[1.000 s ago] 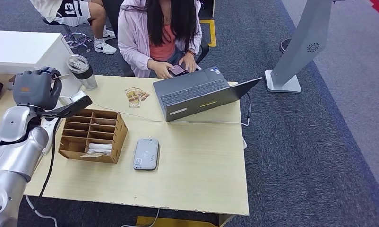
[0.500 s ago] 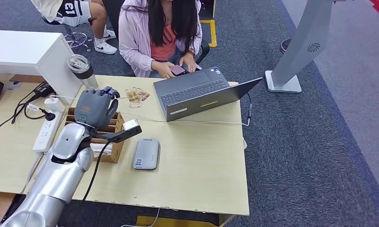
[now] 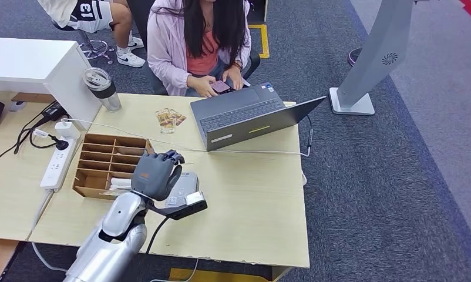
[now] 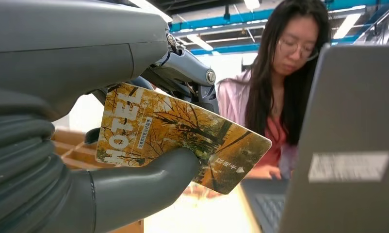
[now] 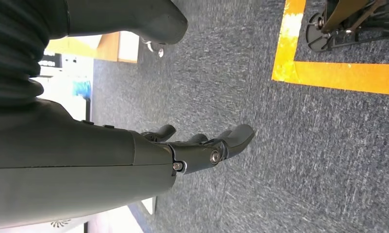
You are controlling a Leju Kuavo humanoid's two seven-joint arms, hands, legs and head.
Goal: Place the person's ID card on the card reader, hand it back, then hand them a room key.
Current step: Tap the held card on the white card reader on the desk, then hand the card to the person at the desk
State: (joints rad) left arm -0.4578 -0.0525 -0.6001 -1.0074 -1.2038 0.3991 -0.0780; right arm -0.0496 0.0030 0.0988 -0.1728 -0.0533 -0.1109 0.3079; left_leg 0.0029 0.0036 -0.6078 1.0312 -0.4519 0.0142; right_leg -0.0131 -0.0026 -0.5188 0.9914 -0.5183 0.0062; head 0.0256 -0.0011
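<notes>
While head view hides it, left hand (image 4: 110, 160) pinches hotel key card (image 4: 183, 138).

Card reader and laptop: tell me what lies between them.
In the head view, only a thin white cable crosses the bare tabletop between the card reader and the laptop.

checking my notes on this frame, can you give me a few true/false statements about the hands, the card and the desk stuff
1. The left hand holds a card printed HOTEL. True.
2. The left hand is above the card reader. True.
3. The laptop is closed. False: it lies open, keyboard showing.
4. The right hand holds a card. False: it holds nothing and hangs over grey carpet.
5. The person is reaching for the card. False: both of their hands hold a phone.
</notes>
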